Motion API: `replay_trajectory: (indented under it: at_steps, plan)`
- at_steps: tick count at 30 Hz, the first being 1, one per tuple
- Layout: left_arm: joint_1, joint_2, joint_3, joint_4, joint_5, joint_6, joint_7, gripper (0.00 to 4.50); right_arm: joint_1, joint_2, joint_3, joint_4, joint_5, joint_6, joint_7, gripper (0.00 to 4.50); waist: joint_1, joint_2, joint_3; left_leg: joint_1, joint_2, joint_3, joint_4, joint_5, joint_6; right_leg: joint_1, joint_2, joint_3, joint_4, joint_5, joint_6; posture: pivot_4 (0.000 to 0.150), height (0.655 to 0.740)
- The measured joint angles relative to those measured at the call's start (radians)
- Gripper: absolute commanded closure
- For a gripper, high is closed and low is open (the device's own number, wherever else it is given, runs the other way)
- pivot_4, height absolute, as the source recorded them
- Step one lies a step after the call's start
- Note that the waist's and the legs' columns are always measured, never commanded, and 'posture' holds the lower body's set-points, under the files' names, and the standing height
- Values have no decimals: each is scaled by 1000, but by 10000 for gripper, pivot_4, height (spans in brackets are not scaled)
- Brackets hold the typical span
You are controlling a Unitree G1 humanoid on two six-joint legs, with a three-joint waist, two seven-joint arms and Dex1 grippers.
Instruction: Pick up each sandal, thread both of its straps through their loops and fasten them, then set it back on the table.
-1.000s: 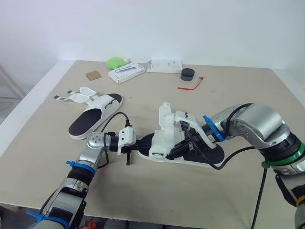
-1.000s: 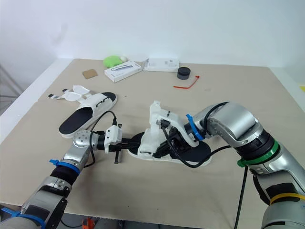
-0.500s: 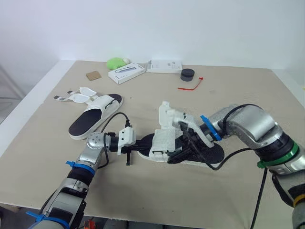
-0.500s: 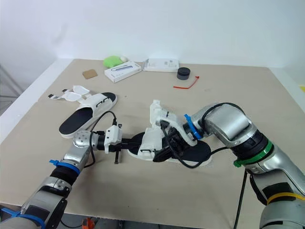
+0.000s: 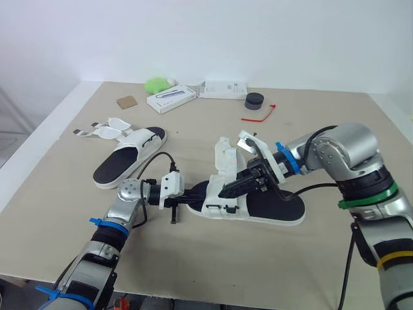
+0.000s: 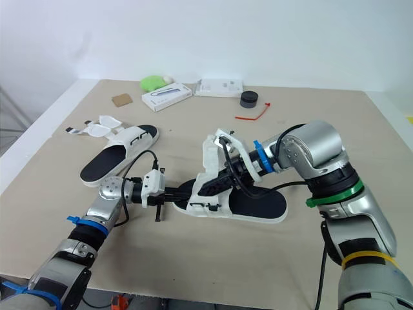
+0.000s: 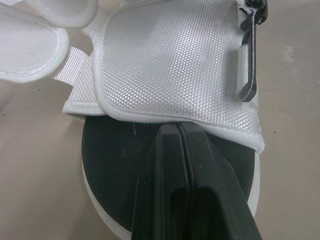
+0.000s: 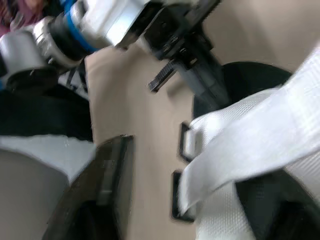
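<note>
Pins sandal (image 5: 274, 208) toe under closed left gripper (image 7: 178, 131). Has pulled right gripper (image 5: 227, 191) back off upper (image 5: 222, 169), grip unclear. Leaves one strap in its loop, the other still loose.

Table (image 5: 213, 265): rectangular, with a matte beige top and a thin pale rim along its left and near edges. The top shows faint scuffs.
Wall (image 5: 258, 32): plain white, unmarked, rising directly behind the table's far edge across its full width.
Pale grey area (image 5: 16, 123): beyond the table's left edge, crossed by a few thin grey diagonal lines; whether it is floor or fixture cannot be told.
Light: even and diffuse, from above, with soft, short shadows on the table top.
</note>
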Motion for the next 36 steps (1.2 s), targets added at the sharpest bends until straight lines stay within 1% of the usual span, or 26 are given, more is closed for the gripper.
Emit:
replay_trajectory:
  at_steps: [1, 2, 3, 4, 5, 6, 14, 18, 21, 25, 28, 29, 30, 32, 33, 34, 36]
  plan:
    - [0, 0, 0, 0, 0, 0, -1, 45000, 0, 4, -5, 3, 0, 1, -15, 28884, 0, 0, 0, 0, 0, 0, 0, 0, 0, 0, 0, 0, 0, 0, 0, 1500, 7400]
    - [0, 0, 0, 0, 0, 0, -1, 45000, 0, 5, -7, 5, 0, 1, -18, 33772, 0, 0, 0, 0, 0, 0, 0, 0, 0, 0, 0, 0, 0, 0, 0, 1500, 7400]
    - [0, 0, 0, 0, 0, 0, 0, 45000, -1, 8, -13, 10, -1, 5, -33, 35740, 0, 0, 0, 0, 0, 0, 0, 0, 0, 0, 0, 0, 0, 0, 0, 1500, 7400]
    - [0, 0, 0, 0, 0, 0, 0, 45000, -1, 8, -13, 10, -1, 5, -34, 39163, 0, 0, 0, 0, 0, 0, 0, 0, 0, 0, 0, 0, 0, 0, 0, 1500, 7400]
    - [1, 0, 0, 0, 0, 0, 0, 45000, -1, 10, -14, 10, 0, 7, -37, 40610, 0, 0, 0, 0, 0, 0, 0, 0, 0, 0, 0, 0, 0, 0, 0, 1500, 7400]
    - [1, 0, 0, 0, 0, 0, 1, 45000, -1, 12, -15, 9, 3, 12, -41, 43762, 0, 0, 0, 0, 0, 0, 0, 0, 0, 0, 0, 0, 0, 0, 0, 1500, 7400]
    - [3, -3, 0, -1, 0, -1, 4, 45000, 21, -14, -2, -96, 23, 8, -37, 43762, 1, 0, 0, 0, 0, -1, 0, 0, 0, 0, 0, -1, 0, 0, 0, 1500, 7400]
    - [4, -4, 0, -1, 0, -1, 4, 45000, 51, -30, 40, -140, 20, -14, -38, 43762, 1, 0, 0, 0, -1, -1, 0, 0, 0, 0, -1, -1, 0, -1, 1, 1500, 7400]
    - [4, -3, 0, -1, 0, -1, 4, 45000, 84, -49, 102, -186, -23, -74, -58, 43762, 0, 0, 0, 0, -1, -2, 0, 0, 0, 0, -1, -2, 0, -1, 1, 1500, 7400]
    - [4, 2, 0, 3, 0, -1, 9, 45000, 94, -50, 110, -202, -49, -119, -69, 43762, -3, 0, -1, 3, 0, -2, 0, 0, 0, 2, 0, -2, 0, 0, 0, 1500, 7400]
    - [4, 1, 0, 5, 0, -1, 11, 45000, 101, -60, 110, -210, -49, -127, -64, 34138, -2, 0, -1, 3, 0, -2, 0, 0, 0, 3, 0, -3, 0, 0, 0, 1500, 7400]
    - [4, 1, 0, 5, 0, -2, 11, 45000, 101, -60, 110, -210, -50, -127, -64, 30160, -2, 0, -1, 3, 0, -2, 0, 0, 0, 3, 0, -2, 0, 0, 0, 1500, 7400]
    - [2, 1, -1, 5, 0, -2, 7, 45000, 102, -62, 101, -206, -40, -109, -62, 27213, -2, 0, -1, 3, 0, -2, 0, 0, 0, 3, 0, -2, 0, 0, 0, 1500, 7400]
    - [-2, 1, -1, 5, 0, -2, -1, 45000, 98, -65, 67, -192, -17, -69, -56, 23047, -1, 0, -1, 2, 0, -3, 0, 0, 0, 3, 0, -3, 0, -1, 0, 1500, 7400]
    - [-6, 1, -1, 9, 0, -2, -6, 45000, 91, -61, 23, -172, 15, -31, -51, 23047, -1, 0, -1, 1, 0, -3, 0, 0, 0, 3, 0, -3, 0, -1, 0, 1500, 7400]
    - [-6, 1, -1, 9, 0, -2, -6, 45000, 89, -61, 16, -170, 18, -27, -50, 23047, -1, 1, -1, 1, 0, -4, 0, 0, 0, 3, 0, -4, 0, -1, -1, 1500, 7400]
    - [-11, 0, -1, 14, 0, -2, -10, 45000, 78, -53, -67, -153, 63, 16, -50, 23047, -1, 1, -1, 0, 0, -5, 0, 0, 0, 4, 0, -5, 0, -1, -1, 1500, 7400]
